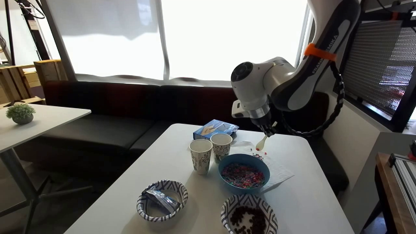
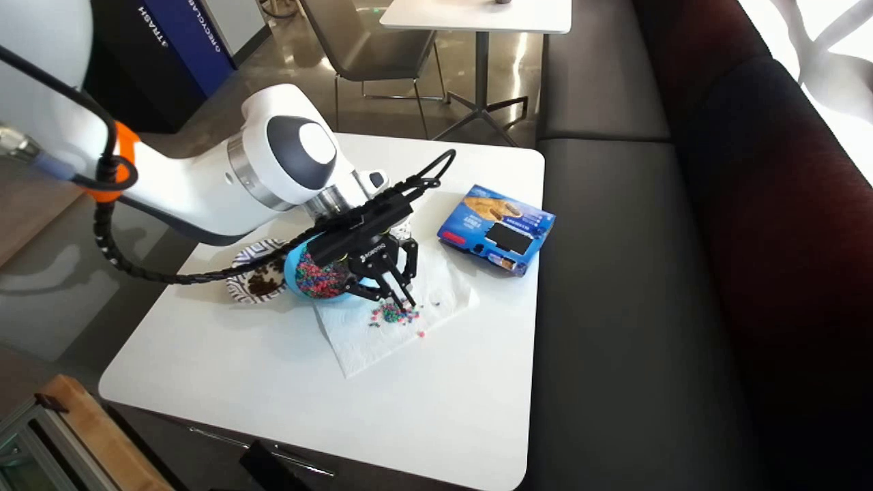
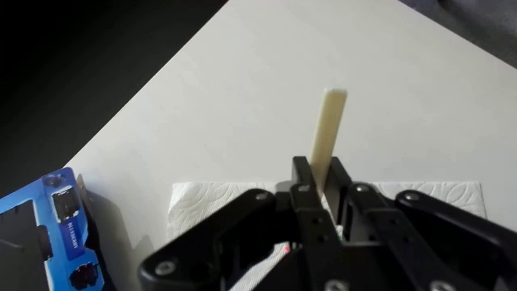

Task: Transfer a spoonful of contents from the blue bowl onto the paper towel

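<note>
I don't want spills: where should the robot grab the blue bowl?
Probably by the rim, from above, on the side toward the paper towel, clear of the paper cups: the blue bowl stands upright, wide open, holding loose bits, so keep it level. The gripper must first release its spoon.

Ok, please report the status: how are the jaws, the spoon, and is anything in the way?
Jaws shut on spoon, over paper towel. Loose bits already on it. Blue carton off to one side, seemingly not in the way.

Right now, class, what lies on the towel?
A small pile of coloured bits lies on the towel. The blue bowl hides whether the towel continues beneath.
</note>
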